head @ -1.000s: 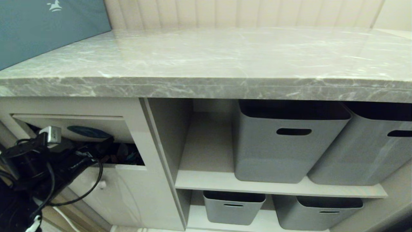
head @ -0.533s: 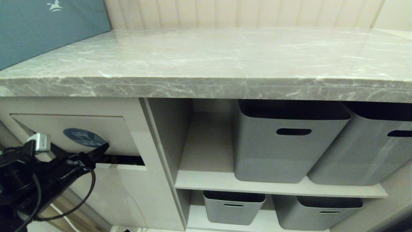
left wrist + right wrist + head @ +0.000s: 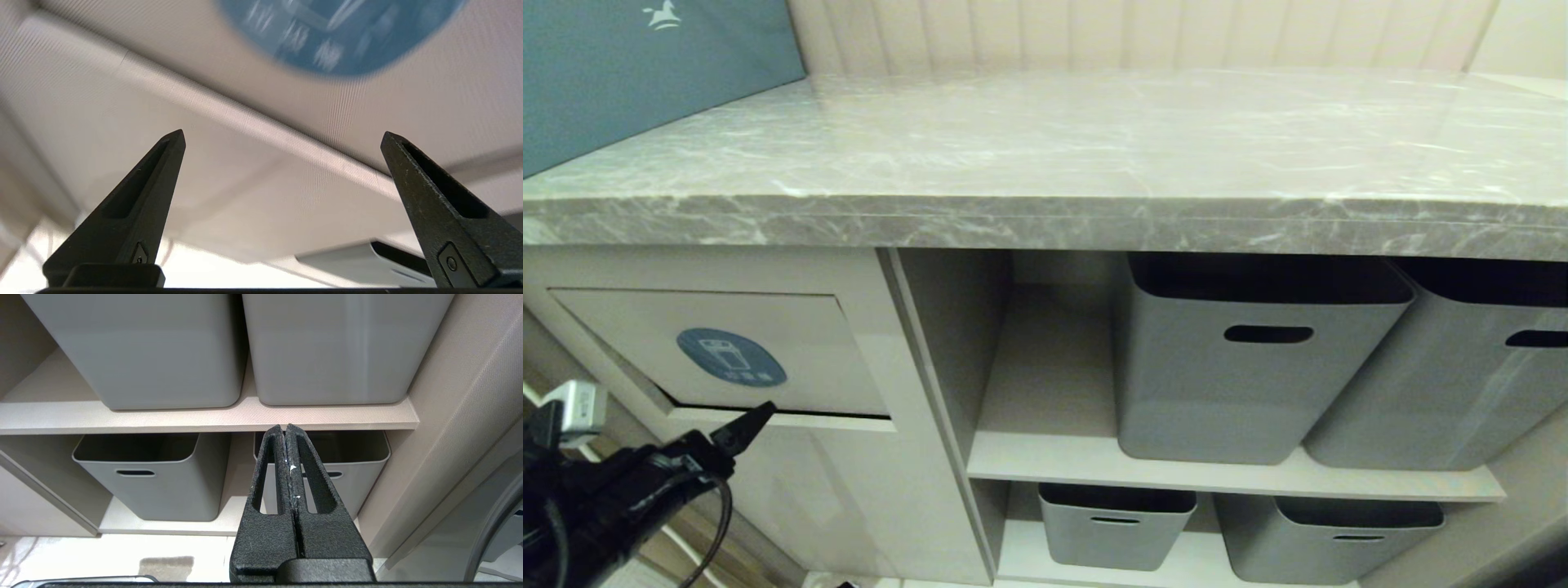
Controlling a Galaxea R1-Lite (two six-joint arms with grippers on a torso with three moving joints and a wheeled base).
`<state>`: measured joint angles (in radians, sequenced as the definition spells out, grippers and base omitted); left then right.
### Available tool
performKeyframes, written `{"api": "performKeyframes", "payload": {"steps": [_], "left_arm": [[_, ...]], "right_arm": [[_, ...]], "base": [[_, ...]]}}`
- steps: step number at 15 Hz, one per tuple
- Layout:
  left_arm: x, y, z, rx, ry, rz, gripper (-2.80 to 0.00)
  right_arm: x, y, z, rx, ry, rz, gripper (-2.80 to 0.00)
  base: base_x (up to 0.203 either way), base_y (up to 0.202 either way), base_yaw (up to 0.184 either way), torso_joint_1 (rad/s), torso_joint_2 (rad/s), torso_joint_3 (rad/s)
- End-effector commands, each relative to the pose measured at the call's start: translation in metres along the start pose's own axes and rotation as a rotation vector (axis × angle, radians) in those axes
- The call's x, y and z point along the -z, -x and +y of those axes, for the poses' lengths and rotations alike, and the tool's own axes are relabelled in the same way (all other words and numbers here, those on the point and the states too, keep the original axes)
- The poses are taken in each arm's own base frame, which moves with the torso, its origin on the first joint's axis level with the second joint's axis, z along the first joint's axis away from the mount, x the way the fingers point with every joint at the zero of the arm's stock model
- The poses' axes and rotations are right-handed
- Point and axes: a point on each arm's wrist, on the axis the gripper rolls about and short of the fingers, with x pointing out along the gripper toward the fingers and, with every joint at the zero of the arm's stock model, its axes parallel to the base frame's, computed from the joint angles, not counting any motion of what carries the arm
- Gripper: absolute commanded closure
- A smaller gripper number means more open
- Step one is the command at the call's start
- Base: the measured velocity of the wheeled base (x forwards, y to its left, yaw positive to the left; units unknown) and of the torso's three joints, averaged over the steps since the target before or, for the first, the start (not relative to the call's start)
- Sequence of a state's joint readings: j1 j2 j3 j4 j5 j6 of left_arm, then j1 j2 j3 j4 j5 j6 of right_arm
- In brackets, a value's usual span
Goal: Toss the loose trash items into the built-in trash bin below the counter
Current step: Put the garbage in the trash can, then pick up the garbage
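Matte black left gripper (image 3: 282,139) has tapered slotted jaws, small screws and a looping black cable.

From the head we look forward and down across the desk (image 3: 1045,155) to the cabinet front below. Our left wrist camera sits very close to the bin flap (image 3: 429,94), sticker (image 3: 327,36) at upper right. Our right wrist camera faces the grey tubs (image 3: 151,486), shared with the head view's lower right.

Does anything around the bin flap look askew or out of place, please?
Only slightly: the bin flap shows a thin dark gap along its lower edge, so it is not quite flush. The open left pincer sits just below it, empty.
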<state>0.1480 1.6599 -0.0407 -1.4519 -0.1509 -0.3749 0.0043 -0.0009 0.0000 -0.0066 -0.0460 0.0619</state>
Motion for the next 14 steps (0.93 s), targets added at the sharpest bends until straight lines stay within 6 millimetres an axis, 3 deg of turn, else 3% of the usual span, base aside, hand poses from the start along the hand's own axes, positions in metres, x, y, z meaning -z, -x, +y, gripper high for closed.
{"api": "performKeyframes", "payload": {"steps": [1,5,6,10,14], "left_arm": [[-0.006,0.017,-0.003,0.003,0.009,-0.045,-2.80],[-0.014,0.047,-0.008,-0.006,0.025,-0.070,-2.80],[-0.016,0.053,-0.010,0.001,0.021,-0.092,0.00],[-0.035,0.089,-0.022,0.025,-0.025,-0.217,0.00],[-0.039,0.132,-0.030,-0.030,-0.128,-0.189,0.00]], "right_arm": [[0.000,0.000,0.000,0.000,-0.001,0.001,0.00],[0.000,0.000,0.000,0.000,-0.001,0.001,0.00],[0.000,0.000,0.000,0.000,0.001,0.002,0.00],[0.000,0.000,0.000,0.000,-0.001,0.001,0.00],[0.000,0.000,0.000,0.000,-0.001,0.001,0.00]], "base": [[0.000,0.000,0.000,0.000,0.00,0.000],[0.000,0.000,0.000,0.000,0.00,0.000],[0.000,0.000,0.000,0.000,0.00,0.000],[0.000,0.000,0.000,0.000,0.00,0.000],[0.000,0.000,0.000,0.000,0.00,0.000]]}}
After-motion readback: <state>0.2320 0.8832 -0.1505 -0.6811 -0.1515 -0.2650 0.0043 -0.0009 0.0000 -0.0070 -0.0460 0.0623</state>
